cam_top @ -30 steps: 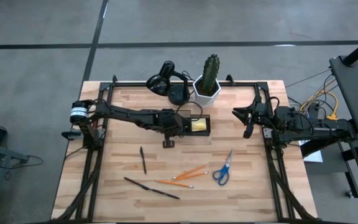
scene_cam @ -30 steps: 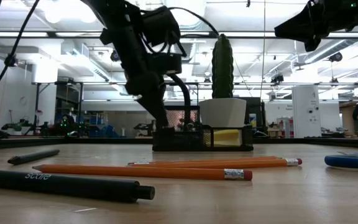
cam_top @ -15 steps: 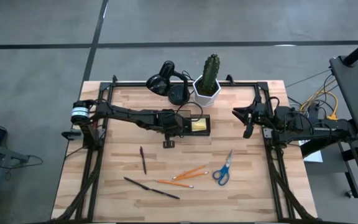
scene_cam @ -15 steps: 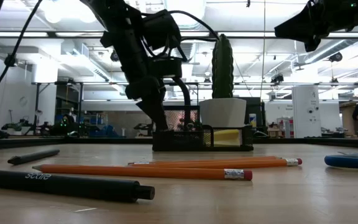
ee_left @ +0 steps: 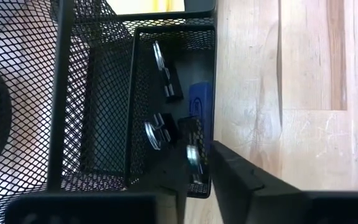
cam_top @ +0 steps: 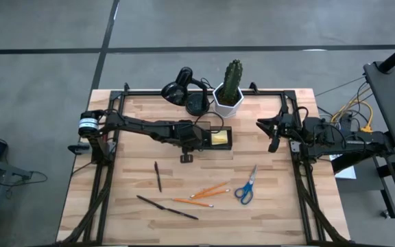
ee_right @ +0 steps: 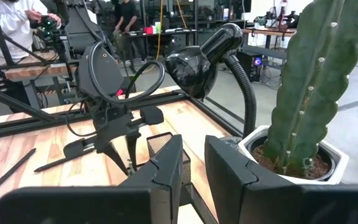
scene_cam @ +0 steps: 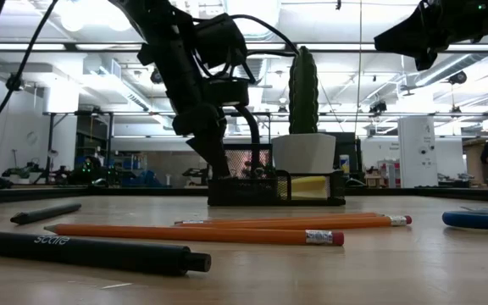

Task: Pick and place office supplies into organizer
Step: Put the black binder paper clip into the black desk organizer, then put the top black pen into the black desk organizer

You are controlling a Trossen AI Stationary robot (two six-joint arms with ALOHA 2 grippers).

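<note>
Over the organizer's (cam_top: 211,139) small compartment, where binder clips (ee_left: 166,84) already lie, the left hand (cam_top: 196,140) hovers — fingers slightly apart, empty, likely just released. Scissors (cam_top: 246,185), pencils (cam_top: 204,194) and pens (cam_top: 158,176) lie on the tabletop (cam_top: 280,206) — the right hand (cam_top: 274,129) waits aloft, nearly closed, empty.

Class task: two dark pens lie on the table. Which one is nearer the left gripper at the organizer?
The shorter pen, lying almost straight up the table just below the left gripper. The longer pen lies slanted, lower down, near the front edge.

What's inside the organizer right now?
The organizer holds a yellow sticky-note pad in one compartment and binder clips in the other, where the left end effector hovers, hiding part of it.
</note>
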